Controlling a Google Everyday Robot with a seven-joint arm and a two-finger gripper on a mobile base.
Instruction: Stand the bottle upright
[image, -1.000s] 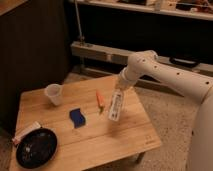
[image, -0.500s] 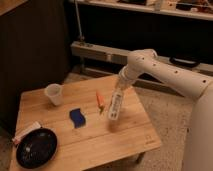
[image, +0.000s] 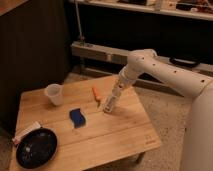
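Bottle (image: 111, 100) held in part-open gripper (image: 119, 86), tilted, lower end touching table (image: 125, 135) near orange stick (image: 96, 93). Not upright yet; left: straightening, then release.

White end effector (image: 116, 96), blue sponge (image: 77, 117), orange stick (image: 96, 93), black plate (image: 36, 148)
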